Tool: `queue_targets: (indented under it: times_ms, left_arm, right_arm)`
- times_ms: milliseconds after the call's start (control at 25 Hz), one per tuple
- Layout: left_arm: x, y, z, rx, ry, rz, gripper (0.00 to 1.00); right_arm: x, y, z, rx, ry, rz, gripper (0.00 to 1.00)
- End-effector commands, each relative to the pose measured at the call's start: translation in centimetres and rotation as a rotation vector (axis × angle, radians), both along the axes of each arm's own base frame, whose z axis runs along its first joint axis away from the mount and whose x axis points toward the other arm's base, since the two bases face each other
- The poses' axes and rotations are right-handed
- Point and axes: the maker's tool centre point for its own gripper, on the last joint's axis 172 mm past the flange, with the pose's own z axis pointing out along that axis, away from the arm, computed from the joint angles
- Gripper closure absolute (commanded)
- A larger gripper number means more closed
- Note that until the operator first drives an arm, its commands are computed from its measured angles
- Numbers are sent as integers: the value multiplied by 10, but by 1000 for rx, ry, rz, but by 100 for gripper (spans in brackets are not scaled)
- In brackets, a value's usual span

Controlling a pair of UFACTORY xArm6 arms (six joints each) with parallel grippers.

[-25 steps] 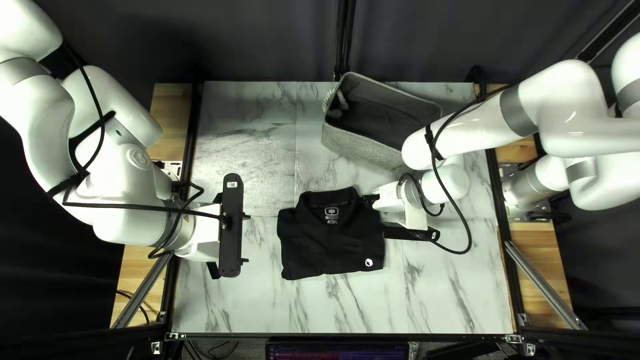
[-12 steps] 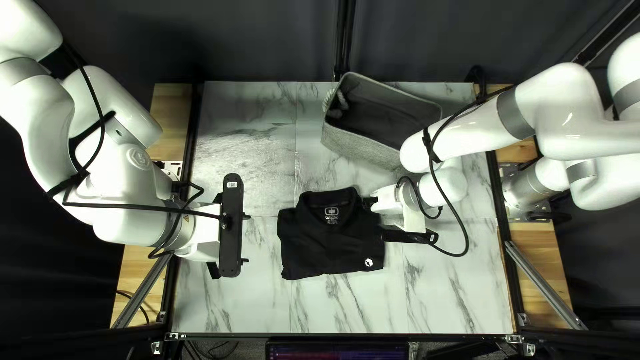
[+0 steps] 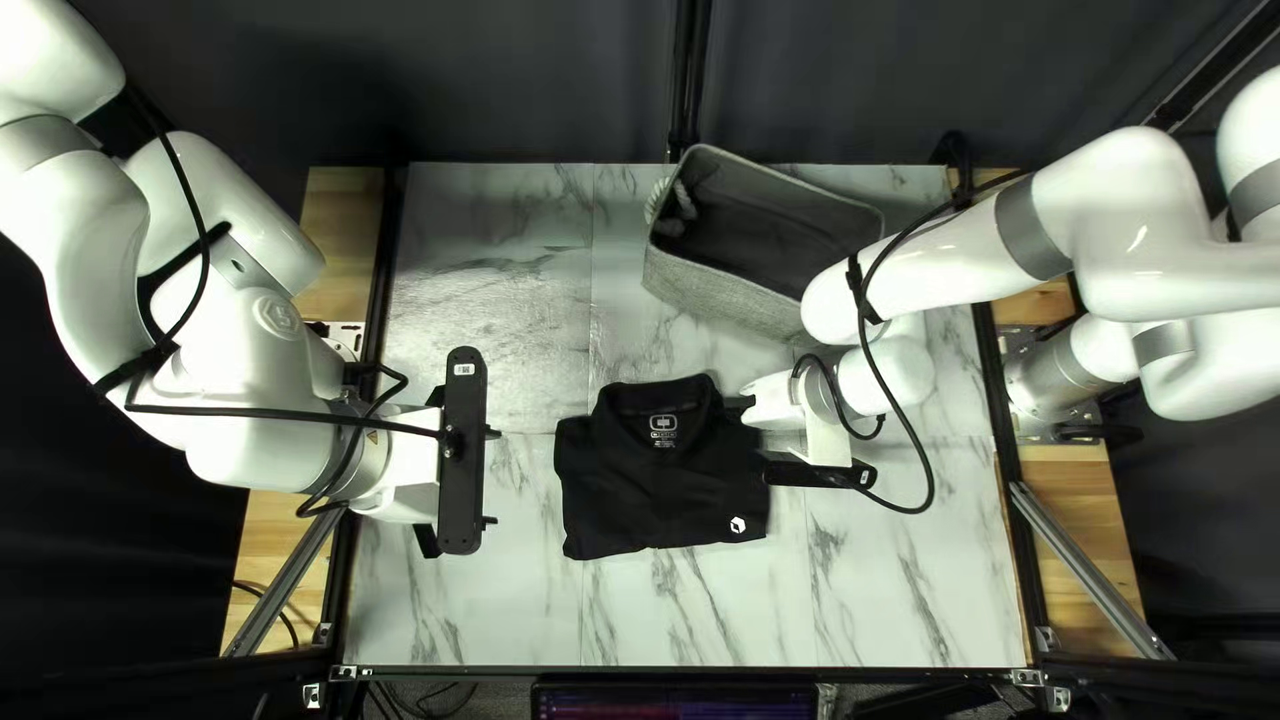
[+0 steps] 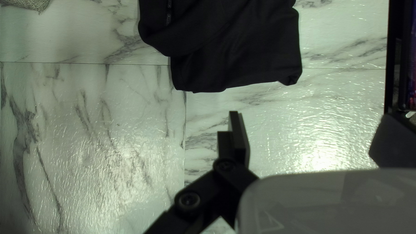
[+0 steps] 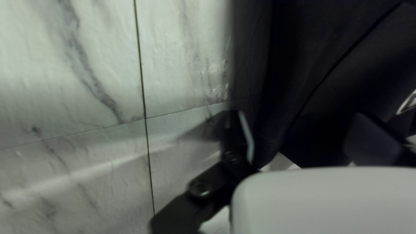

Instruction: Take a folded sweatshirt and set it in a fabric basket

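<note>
1. The folded black shirt (image 3: 660, 480) lies flat on the surface (image 3: 494, 294), its side edge within my reach.
2. My right jaws are open around that edge, presumably to pinch it.
3. My left jaws, also open, stand apart, probably giving room.
4. The upright basket (image 3: 720, 287) offers its open top just beyond.
</note>
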Motion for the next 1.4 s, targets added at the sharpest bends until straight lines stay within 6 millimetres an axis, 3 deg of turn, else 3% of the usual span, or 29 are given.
queue_targets:
  times_ms: [40,480,640,1000,1400]
  left_arm:
    - [0,0,0,0,0,0,0]
    - [0,0,0,0,0,0,0]
    - [0,0,0,0,0,0,0]
    - [0,0,0,0,0,0,0]
    - [0,0,0,0,0,0,0]
  right_arm:
    - [2,2,-1,0,4,2,94]
    - [-2,3,2,-2,3,1,100]
    - [-4,8,23,-4,5,-21,100]
    - [11,26,25,-48,78,-136,100]
    - [6,19,31,-69,114,-211,100]
